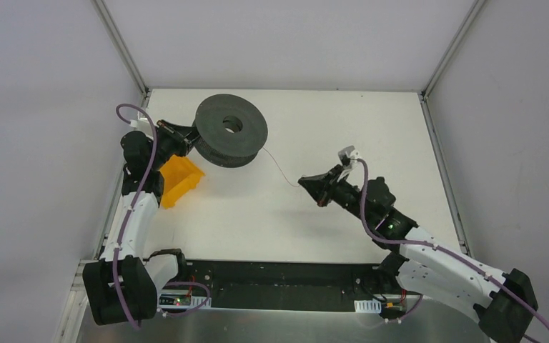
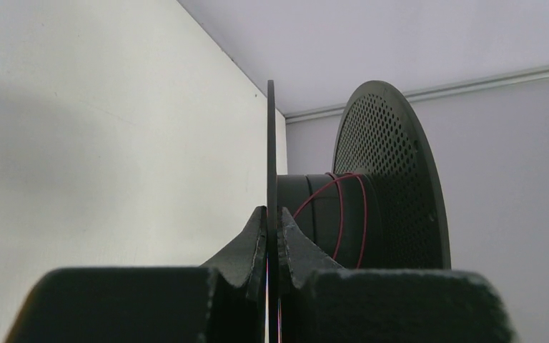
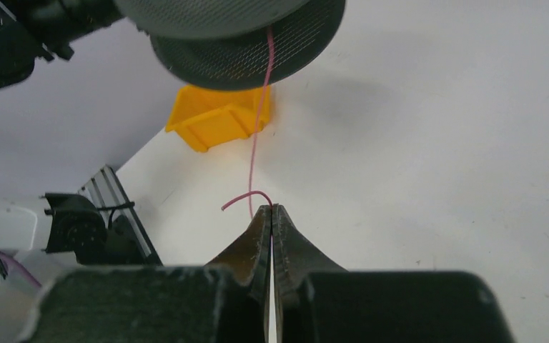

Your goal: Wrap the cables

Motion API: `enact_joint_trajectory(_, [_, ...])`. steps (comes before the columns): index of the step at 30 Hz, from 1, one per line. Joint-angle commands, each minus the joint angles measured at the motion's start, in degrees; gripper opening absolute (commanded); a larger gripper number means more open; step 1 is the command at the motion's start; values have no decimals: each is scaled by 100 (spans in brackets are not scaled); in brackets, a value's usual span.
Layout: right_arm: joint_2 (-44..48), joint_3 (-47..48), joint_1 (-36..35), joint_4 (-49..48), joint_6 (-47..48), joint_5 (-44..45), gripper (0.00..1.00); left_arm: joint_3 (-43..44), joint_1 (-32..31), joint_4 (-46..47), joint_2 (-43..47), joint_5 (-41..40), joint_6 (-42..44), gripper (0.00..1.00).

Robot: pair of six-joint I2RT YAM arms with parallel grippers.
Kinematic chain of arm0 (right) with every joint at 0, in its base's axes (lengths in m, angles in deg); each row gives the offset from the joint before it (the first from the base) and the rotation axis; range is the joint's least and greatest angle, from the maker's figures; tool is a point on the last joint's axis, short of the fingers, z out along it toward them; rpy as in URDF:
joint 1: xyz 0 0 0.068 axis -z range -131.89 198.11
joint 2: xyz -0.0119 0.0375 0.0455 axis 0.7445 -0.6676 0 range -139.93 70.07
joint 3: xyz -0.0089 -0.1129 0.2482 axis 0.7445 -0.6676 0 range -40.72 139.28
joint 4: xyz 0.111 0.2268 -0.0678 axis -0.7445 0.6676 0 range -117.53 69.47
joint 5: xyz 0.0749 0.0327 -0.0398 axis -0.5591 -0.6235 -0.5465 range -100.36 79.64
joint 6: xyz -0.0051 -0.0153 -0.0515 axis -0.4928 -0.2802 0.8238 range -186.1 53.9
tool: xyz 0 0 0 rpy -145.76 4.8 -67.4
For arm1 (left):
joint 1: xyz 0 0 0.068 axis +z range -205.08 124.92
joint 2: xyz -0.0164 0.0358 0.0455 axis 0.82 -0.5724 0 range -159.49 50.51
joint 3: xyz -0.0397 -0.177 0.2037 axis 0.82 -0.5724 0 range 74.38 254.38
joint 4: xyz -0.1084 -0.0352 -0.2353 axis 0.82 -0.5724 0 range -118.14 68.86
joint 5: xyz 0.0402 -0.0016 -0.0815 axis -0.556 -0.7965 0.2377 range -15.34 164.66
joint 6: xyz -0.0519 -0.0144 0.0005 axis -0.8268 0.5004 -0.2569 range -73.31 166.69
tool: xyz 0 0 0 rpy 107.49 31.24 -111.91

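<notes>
The dark grey two-flanged spool (image 1: 230, 129) is held tilted above the table at the back left. My left gripper (image 1: 188, 136) is shut on the rim of one flange (image 2: 271, 143). A few turns of the thin reddish-brown wire (image 2: 343, 214) lie on the spool's core. The wire (image 1: 280, 170) runs from the spool to my right gripper (image 1: 304, 182), which is shut on it near its end. In the right wrist view the wire (image 3: 256, 136) hangs from the spool (image 3: 236, 36) to the closed fingertips (image 3: 271, 209), with a short curled free end at the left.
A yellow bin (image 1: 178, 180) sits on the white table (image 1: 343, 128) under the left arm, near the left edge; it also shows in the right wrist view (image 3: 218, 121). Grey walls enclose the table at the back and both sides.
</notes>
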Motion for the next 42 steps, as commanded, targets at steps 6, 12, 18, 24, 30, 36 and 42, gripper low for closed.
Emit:
enact_joint_trajectory(6, [-834,1339,-2291,1076,1967,1975,0,363,-59,-179,288,-728,476,0])
enact_joint_trajectory(12, [-1873,2461,-3201,1218,2685,2332,0,853,-500,-1599,601,-1401,1934,0])
enact_joint_trajectory(18, [-2704,3462,-3281,1169,2766,2095,0,1089,-1537,-2375,679,-2184,3169,0])
enact_joint_trajectory(24, [-3407,4102,-2739,830,2014,1972,0,987,-2257,-2816,776,-2665,3886,0])
enact_joint_trajectory(30, [-3705,4509,-2232,1050,1272,1950,0,843,-2811,-3071,986,-3183,4761,0])
enact_joint_trajectory(36, [-3677,4477,-1886,1391,563,1717,0,805,-3027,-3090,1127,-3104,5734,0])
enact_joint_trajectory(42, [-3668,4581,-1682,1973,158,1696,0,790,-3037,-2982,1085,-2396,6468,0])
